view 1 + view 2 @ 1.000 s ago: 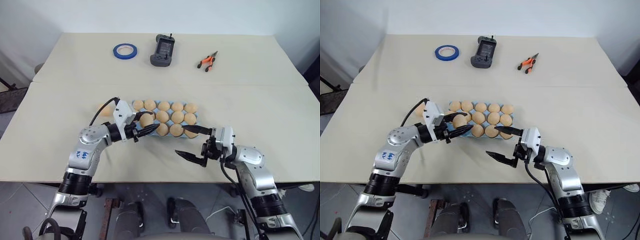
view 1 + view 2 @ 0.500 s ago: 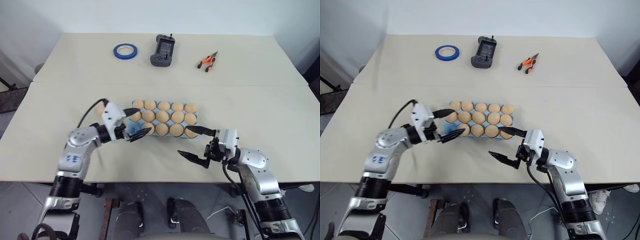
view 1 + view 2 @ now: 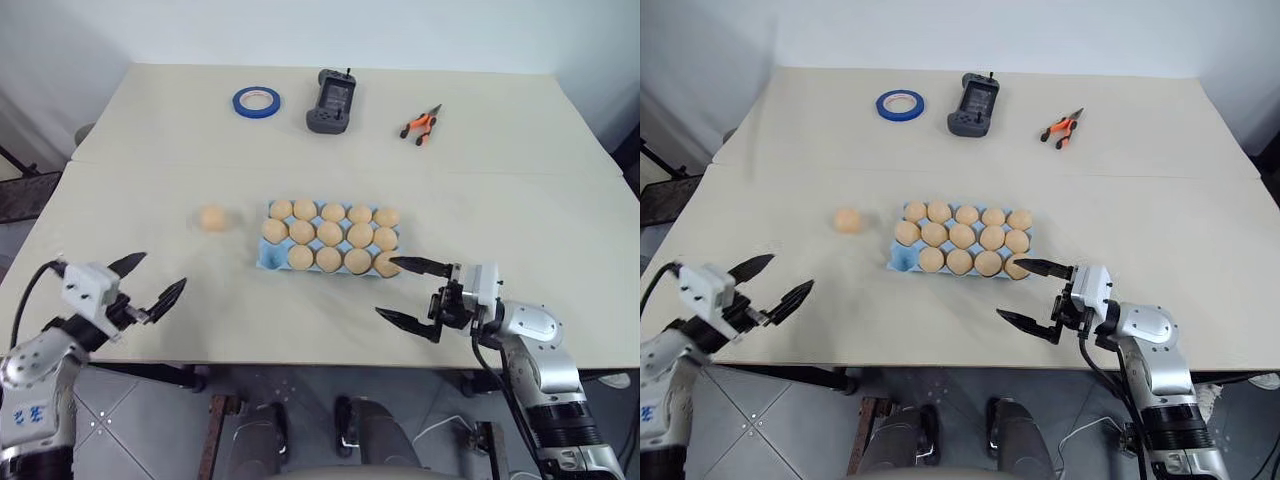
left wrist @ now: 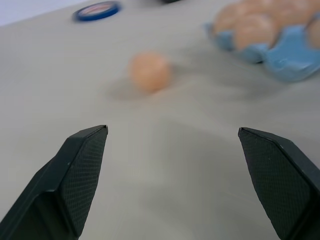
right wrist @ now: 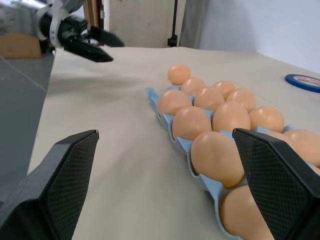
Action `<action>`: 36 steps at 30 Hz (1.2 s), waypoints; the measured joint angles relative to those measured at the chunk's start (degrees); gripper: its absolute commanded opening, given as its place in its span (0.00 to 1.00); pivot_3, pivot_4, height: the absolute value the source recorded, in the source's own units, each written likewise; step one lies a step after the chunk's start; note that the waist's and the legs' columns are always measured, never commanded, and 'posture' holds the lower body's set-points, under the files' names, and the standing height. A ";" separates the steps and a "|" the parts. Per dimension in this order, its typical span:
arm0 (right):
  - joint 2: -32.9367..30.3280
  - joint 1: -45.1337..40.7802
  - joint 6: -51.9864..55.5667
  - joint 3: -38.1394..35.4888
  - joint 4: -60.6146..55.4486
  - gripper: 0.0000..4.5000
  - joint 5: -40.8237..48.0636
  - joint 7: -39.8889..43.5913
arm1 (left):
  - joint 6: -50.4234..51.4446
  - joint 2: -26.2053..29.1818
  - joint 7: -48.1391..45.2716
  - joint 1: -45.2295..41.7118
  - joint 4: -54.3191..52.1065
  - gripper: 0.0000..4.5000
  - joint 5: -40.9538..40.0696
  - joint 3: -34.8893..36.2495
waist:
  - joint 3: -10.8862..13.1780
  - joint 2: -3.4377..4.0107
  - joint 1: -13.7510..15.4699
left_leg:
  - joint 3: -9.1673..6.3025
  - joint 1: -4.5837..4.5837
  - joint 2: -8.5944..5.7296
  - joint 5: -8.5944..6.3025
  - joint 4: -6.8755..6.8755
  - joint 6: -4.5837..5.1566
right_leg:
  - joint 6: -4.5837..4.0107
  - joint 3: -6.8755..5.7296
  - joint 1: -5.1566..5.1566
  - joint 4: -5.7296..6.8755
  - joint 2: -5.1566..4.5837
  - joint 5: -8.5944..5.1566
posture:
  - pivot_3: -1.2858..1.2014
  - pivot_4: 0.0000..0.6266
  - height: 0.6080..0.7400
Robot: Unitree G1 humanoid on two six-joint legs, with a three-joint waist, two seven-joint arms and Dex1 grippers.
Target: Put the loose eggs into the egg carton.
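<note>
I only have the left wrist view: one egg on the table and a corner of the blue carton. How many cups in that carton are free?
Observer: One. The egg carton holds fourteen eggs; only the cup at its near left corner is empty.
Operator: Are there any loose eggs besides the one I see?
Observer: No. That loose egg is the only one outside the carton. It lies to the carton's left, apart from it.
Operator: Where is the right pincer?
Observer: The right pincer is open and empty, beside the carton's near right corner.
</note>
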 measured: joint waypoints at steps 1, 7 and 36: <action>0.02 -0.06 -0.25 -0.04 0.10 1.00 0.18 0.12 | 0.01 -0.66 1.29 0.62 -0.11 0.99 -0.03 0.51 | 0.00 0.00 -0.01 | 0.00 -0.01 0.00 0.00 -0.01 0.00 | 0.00 0.00 -0.01 -0.02 0.00 0.00 | 0.52 0.24 1.00; 1.91 -1.54 -0.83 0.50 1.24 1.00 0.24 0.35 | 2.31 -4.57 7.27 0.78 -4.24 0.99 -0.43 -0.54 | -0.01 -0.02 0.06 | 0.00 -0.02 -0.01 0.00 -0.06 0.00 | 0.03 -0.02 -0.01 -0.03 0.02 0.01 | 0.52 0.24 1.00; 3.88 -2.12 -3.04 1.35 5.62 1.00 -2.24 -3.00 | 2.97 -7.30 15.01 -43.58 41.84 0.65 11.27 -17.99 | -0.03 -0.07 -0.03 | 0.13 0.02 -0.03 0.10 0.15 -0.05 | 0.17 -0.04 -0.09 0.48 0.15 0.12 | 0.52 0.24 1.00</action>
